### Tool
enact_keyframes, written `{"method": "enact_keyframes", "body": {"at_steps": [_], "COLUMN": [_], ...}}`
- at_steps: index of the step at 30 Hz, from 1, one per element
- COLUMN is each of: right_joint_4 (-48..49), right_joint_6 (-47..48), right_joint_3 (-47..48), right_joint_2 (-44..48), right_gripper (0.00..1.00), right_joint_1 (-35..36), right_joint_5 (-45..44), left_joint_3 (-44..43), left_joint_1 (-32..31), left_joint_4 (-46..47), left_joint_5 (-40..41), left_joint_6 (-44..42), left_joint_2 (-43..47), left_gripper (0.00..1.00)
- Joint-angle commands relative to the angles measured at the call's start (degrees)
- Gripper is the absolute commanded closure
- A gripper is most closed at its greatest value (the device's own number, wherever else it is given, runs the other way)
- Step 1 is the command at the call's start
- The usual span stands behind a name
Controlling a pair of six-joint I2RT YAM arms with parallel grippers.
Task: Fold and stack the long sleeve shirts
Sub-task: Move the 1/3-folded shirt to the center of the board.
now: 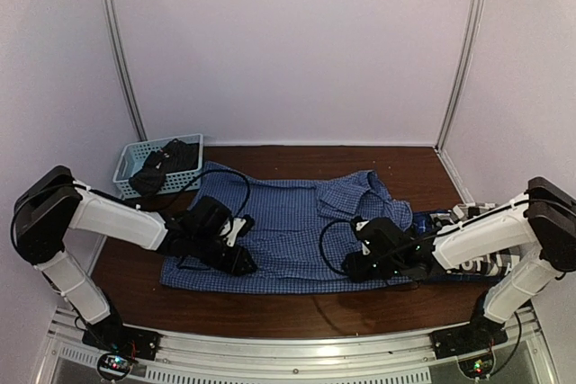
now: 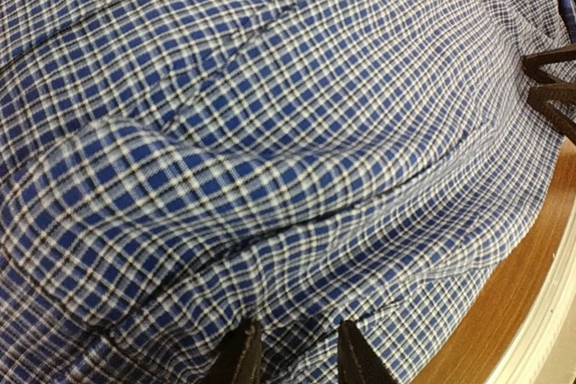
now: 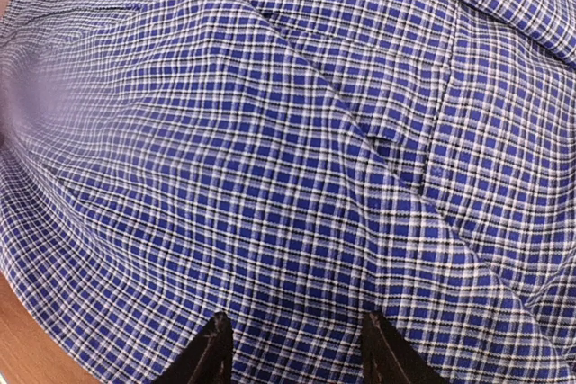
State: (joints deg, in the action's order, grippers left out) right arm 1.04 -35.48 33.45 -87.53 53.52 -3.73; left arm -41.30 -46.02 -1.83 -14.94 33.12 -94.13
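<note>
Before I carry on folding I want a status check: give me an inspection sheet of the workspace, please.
Surface: brown wooden table, a bare strip showing along the near edge.
Job's things: blue fine-check button-up shirt spread out mid-table, wrinkled; black-and-white plaid shirt under the right arm.
Clutter: light blue plastic lattice basket at far left, holding a dark bundle.
Grippers: left gripper low at the blue shirt, grip unclear; right gripper open over it.
Cables: black cable loops lying over the blue shirt.
Surroundings: pale walls, metal corner poles.
</note>
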Motion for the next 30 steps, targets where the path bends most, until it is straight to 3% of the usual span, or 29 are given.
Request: {"method": "enact_keyframes", "body": {"at_steps": [1,12,19,27,30], "right_joint_4": [-14.3,-18.9,-26.4,-27.4,-25.3], "right_joint_6": [-4.6,-5.2,0.2,7.0,8.6], "right_joint_3": [-4.6,-4.0,7.2,17.0,18.9], "right_joint_2": [-0.2,5.3,13.8,13.3,11.9], "right_gripper": [0.5,0.49,0.4,0.29,0.28], "right_joint_1": [1.1,2.6,2.0,-6.0,-9.2], "right_joint_5": [1.1,-0.3,-8.6,-13.6,-12.7], "left_joint_3": [4.5,5.0,-3.5,-14.7,-17.1], "left_joint_1": [-1.9,-4.2,-4.1,-3.7,-2.7], "left_joint_4": [-8.2,-11.5,-18.8,-26.9,-28.5], "left_joint_5": [1.0,1.6,9.8,27.7,33.3], "left_joint_6": [1.9,3.6,0.5,-1.1,-0.6], "left_joint_2": [1.4,5.2,10.4,16.1,18.4], "left_gripper": [0.69,0.69,0.63,0.33,0.13]}}
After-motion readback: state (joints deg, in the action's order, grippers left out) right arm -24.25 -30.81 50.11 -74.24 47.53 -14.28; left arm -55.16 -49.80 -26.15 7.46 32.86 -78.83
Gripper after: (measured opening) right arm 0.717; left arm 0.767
